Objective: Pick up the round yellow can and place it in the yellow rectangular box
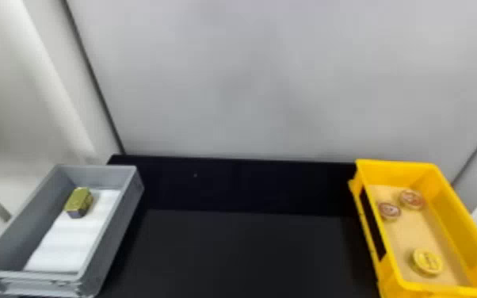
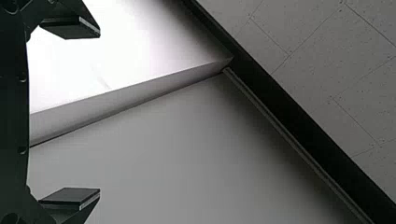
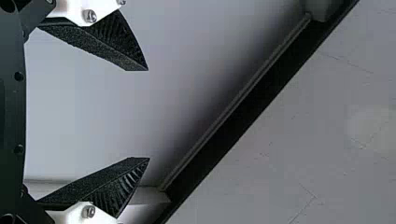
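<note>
The round yellow can (image 1: 428, 261) lies on the floor of the yellow rectangular box (image 1: 382, 253), toward the box's near end at the right of the head view. In the left wrist view my left gripper (image 2: 99, 112) stands open, its two fingers far apart with nothing between them. The right wrist view has my right gripper (image 3: 148, 114) open and holding nothing, with wall and ceiling beyond it. Both grippers are away from the can and the box.
Two round reddish-topped cans, a nearer one (image 1: 389, 211) and a farther one (image 1: 411, 199), lie deeper in the yellow box. A grey box (image 1: 117, 222) at the left holds a gold-green block (image 1: 79, 202) on a white sheet. Between the boxes lies the black table (image 1: 241, 253), with a pale wall behind.
</note>
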Available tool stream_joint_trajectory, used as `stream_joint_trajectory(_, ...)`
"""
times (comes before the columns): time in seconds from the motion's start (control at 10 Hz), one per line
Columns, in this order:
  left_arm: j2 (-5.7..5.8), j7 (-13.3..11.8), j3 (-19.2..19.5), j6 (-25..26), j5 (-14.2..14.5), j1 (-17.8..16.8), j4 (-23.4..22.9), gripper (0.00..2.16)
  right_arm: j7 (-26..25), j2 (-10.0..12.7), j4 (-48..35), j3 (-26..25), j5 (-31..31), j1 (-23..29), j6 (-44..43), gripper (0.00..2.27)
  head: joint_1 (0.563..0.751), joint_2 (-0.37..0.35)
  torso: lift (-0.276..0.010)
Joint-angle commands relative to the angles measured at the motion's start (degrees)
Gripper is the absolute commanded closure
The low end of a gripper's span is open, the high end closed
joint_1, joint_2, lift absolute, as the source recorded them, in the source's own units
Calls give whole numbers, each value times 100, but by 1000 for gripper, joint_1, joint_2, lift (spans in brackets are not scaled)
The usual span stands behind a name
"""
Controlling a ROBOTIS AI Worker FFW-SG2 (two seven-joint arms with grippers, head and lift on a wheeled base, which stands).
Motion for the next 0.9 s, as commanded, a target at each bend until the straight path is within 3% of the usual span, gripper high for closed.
stream_joint_trajectory(0.0,15,0,-7,0,0,1,-10,87,-13,-2,51,62,1,-25,-145,113,663,54,-10)
stream_joint_trajectory(0.8,24,0,-7,9,0,19,-1,87,-39,25,104,71,-70,19,-153,116,663,54,-10)
